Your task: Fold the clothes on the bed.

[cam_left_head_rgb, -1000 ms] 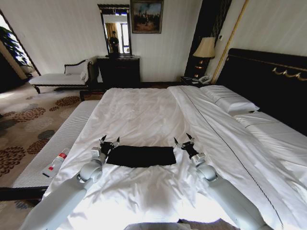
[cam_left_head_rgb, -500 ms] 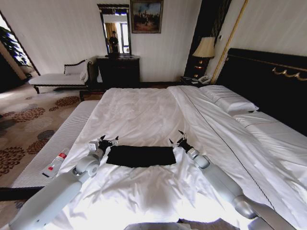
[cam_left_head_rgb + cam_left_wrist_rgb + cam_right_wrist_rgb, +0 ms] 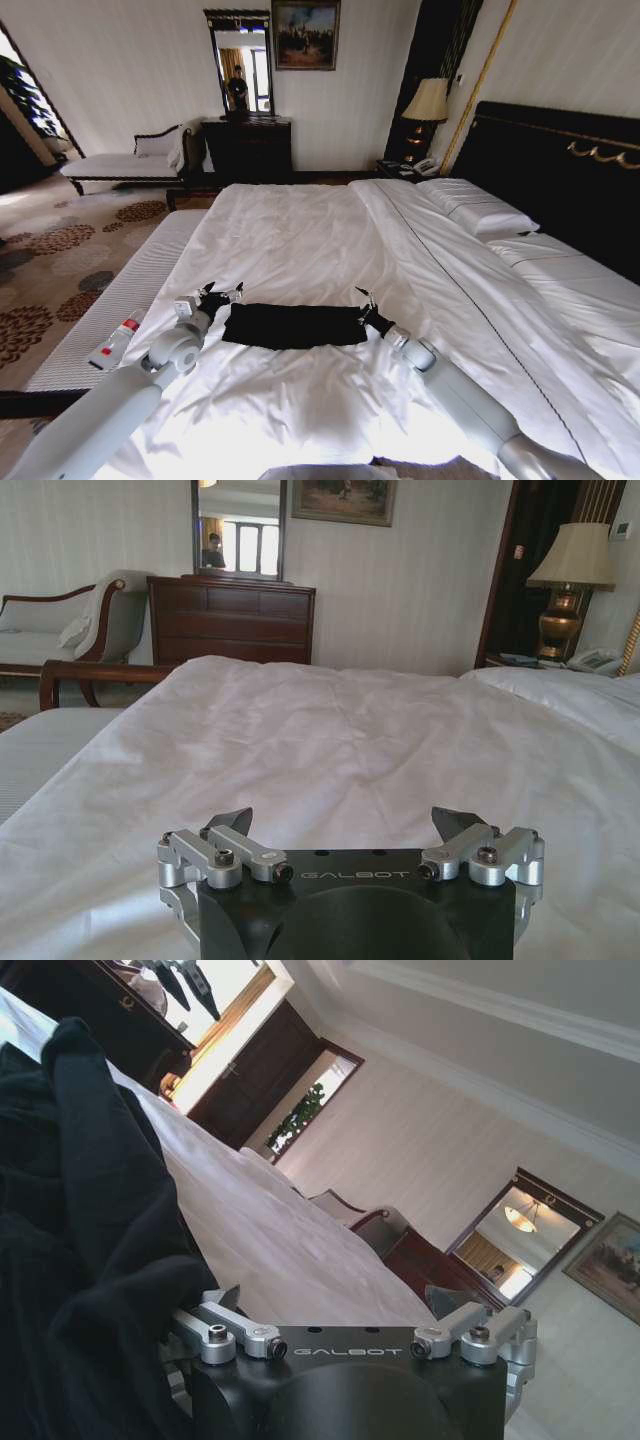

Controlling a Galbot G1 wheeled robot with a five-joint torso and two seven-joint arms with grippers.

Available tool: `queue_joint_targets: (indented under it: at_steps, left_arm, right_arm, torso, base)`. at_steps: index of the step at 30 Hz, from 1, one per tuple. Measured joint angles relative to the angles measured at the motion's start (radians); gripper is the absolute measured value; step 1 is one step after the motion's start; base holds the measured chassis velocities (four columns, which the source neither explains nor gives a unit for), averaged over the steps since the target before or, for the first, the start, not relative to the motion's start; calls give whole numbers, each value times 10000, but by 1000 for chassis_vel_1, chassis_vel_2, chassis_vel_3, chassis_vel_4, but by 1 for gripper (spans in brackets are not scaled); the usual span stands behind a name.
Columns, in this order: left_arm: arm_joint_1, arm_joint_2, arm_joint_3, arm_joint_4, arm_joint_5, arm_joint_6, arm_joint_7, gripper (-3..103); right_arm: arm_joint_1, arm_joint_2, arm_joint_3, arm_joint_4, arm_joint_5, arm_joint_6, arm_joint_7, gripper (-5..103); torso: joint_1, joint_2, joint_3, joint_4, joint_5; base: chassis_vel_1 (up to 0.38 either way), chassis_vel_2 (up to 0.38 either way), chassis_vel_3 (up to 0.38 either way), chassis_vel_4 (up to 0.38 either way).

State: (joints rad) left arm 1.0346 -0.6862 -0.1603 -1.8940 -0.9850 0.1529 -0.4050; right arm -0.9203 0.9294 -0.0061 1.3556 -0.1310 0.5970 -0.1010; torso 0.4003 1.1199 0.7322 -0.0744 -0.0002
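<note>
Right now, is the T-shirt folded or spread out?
Folded: the black T-shirt lies as a narrow band on the bed, sleeves tucked away, between the left gripper and right gripper.

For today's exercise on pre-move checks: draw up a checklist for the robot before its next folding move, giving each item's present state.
1. Black short-sleeved T-shirt lies in a flat strip on the large white-sheeted bed: ok.
2. Left gripper fingers open: ok.
3. Left gripper at the shirt's edge: not ok, it sits just beside it on the sheet.
4. Right gripper at the shirt's other end: ok.
5. Right gripper gripping cloth: no, it is open.
</note>
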Motion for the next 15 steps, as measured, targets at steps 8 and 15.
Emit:
queue_joint_targets:
  at_steps: [8, 15]
  left_arm:
    - [476, 30, -688, -103, -15, 11, 62, 100]
    - [913, 46, -1206, -349, -47, 22, 88, 100]
  right_arm:
    - [-667, -673, 103, 1084, -1203, 436, -82, 100]
    - [870, -356, -413, 59, -1176, 349, 44, 100]
  torso:
    - [0, 0, 0, -1, 0]
    - [1, 0, 0, 3, -1]
  base:
    - [0, 0, 0, 0]
    - [0, 0, 0, 0]
